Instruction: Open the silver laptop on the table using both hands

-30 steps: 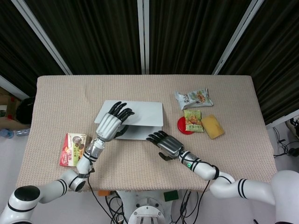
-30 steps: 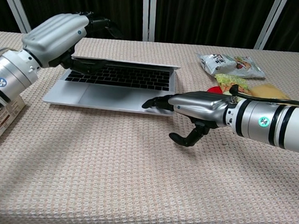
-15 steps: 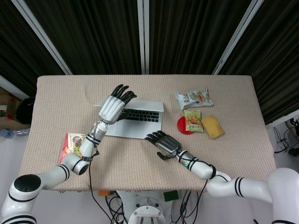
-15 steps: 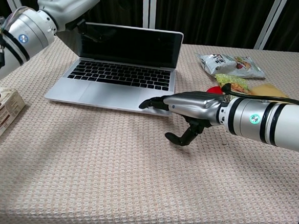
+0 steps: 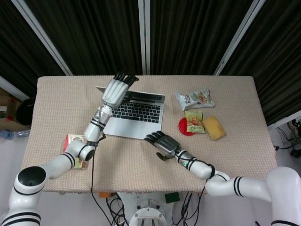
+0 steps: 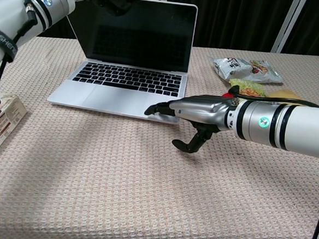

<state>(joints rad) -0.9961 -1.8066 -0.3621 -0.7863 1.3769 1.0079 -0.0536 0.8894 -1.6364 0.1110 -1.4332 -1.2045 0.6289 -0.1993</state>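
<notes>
The silver laptop (image 5: 136,113) (image 6: 124,79) stands open left of the table's centre, its dark screen raised nearly upright and the keyboard showing. My left hand (image 5: 117,88) is at the lid's top left edge, fingers over the rim and thumb in front of the screen; the chest view cuts off most of this hand at the top. My right hand (image 5: 162,143) (image 6: 190,113) lies flat with its fingertips pressing the base's front right corner, thumb hanging down in front of the edge.
A snack box (image 5: 71,140) (image 6: 0,122) lies at the left edge under my left arm. Right of the laptop are a white snack bag (image 5: 194,99) (image 6: 245,68), a green packet (image 5: 194,121) on a red disc, and a yellow block (image 5: 214,127).
My left hand has swung the lid up from nearly closed to almost upright, moving away from me with it. My right hand has stayed on the base's front corner.
</notes>
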